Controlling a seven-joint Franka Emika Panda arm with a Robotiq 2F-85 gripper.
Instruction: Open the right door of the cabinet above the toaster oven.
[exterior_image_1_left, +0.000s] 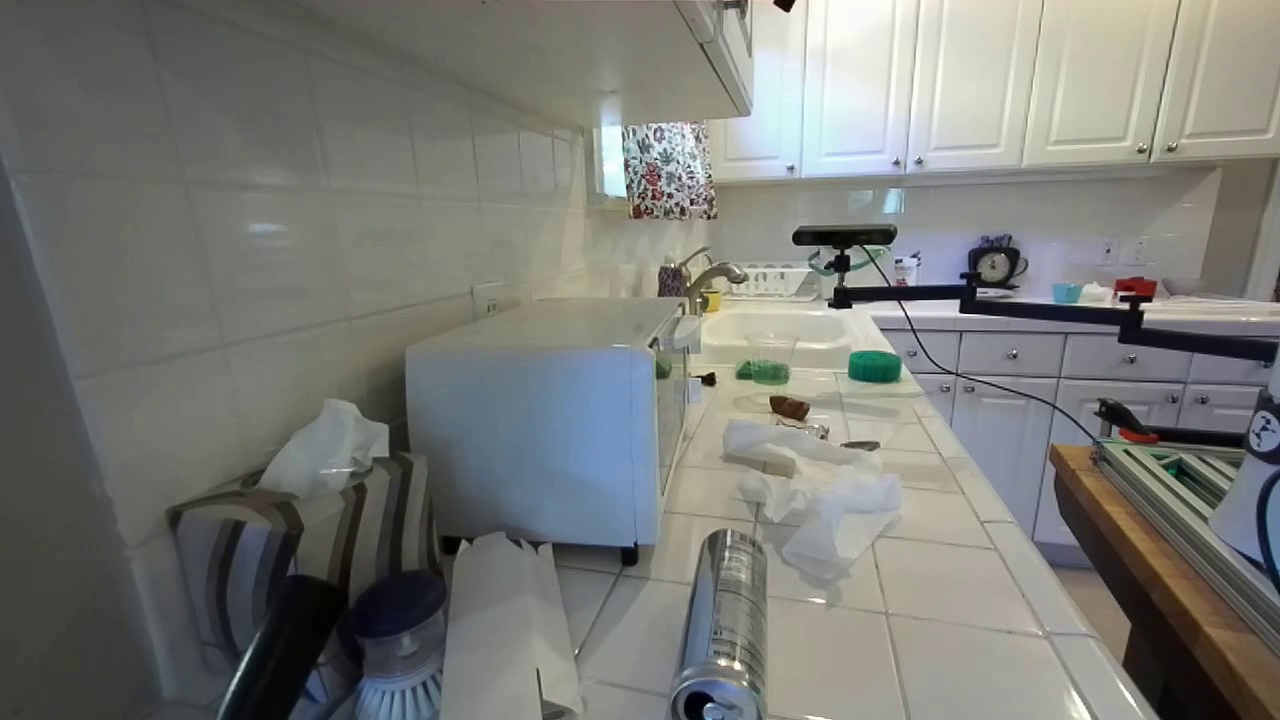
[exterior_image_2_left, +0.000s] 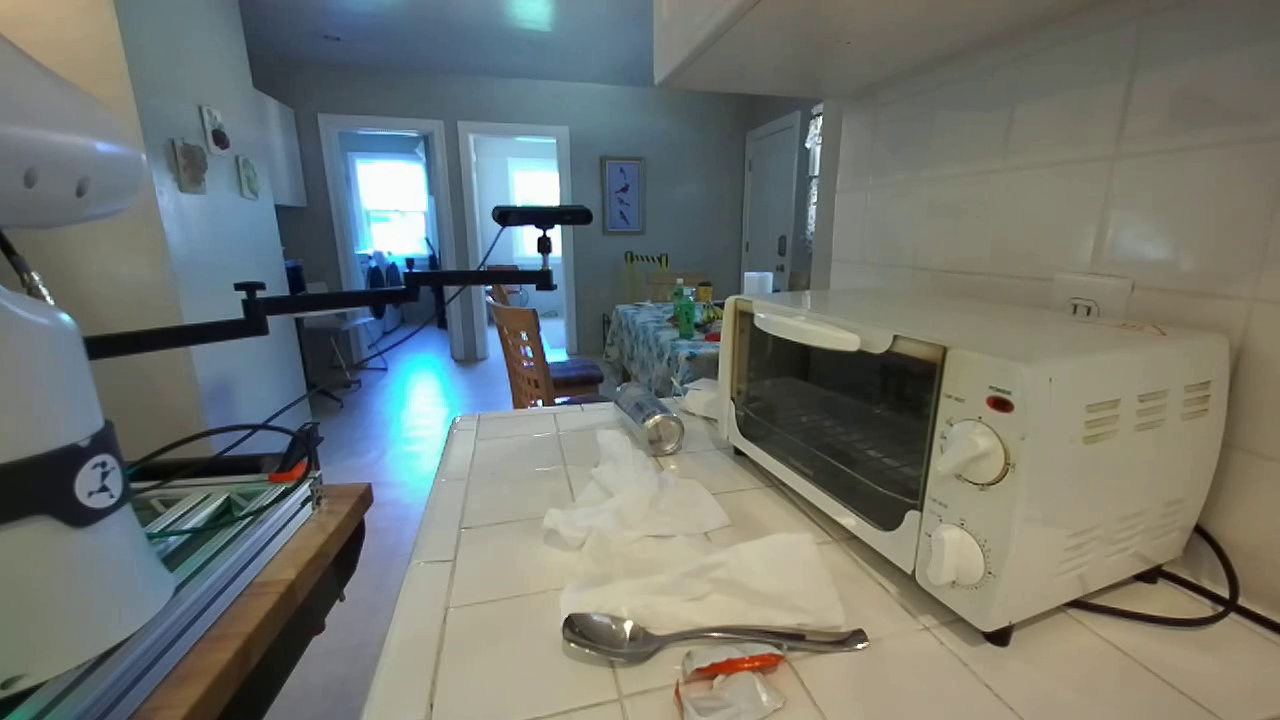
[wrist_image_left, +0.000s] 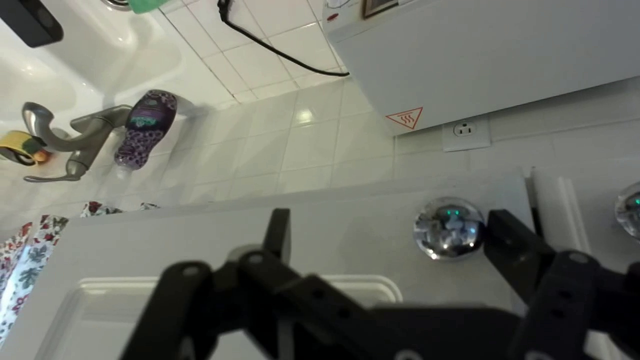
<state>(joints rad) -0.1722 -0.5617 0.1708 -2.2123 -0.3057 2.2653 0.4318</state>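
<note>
The wrist view looks upside down. The right door (wrist_image_left: 165, 240) is a white panel with moulding and a chrome knob (wrist_image_left: 449, 227) near its corner. It looks shut, with a narrow dark gap beside the neighbouring door (wrist_image_left: 595, 220). My gripper (wrist_image_left: 390, 230) is open around the knob. One finger is close against the knob, contact unclear; the other stands well apart from it. The cabinet (exterior_image_1_left: 480, 60) shows mainly its underside in both exterior views (exterior_image_2_left: 860, 45). The toaster oven (exterior_image_1_left: 530, 440) stands below it, also in an exterior view (exterior_image_2_left: 1110, 420) and the wrist view (wrist_image_left: 480, 60).
A black camera on a boom (exterior_image_1_left: 845, 236) stands over the counter edge. The counter holds a can (exterior_image_1_left: 722, 620), paper towels (exterior_image_1_left: 830, 500) and a spoon (exterior_image_2_left: 620, 637). The faucet (wrist_image_left: 87, 145) and purple bottle (wrist_image_left: 146, 127) are by the sink. The arm's white base (exterior_image_2_left: 70, 560) is opposite.
</note>
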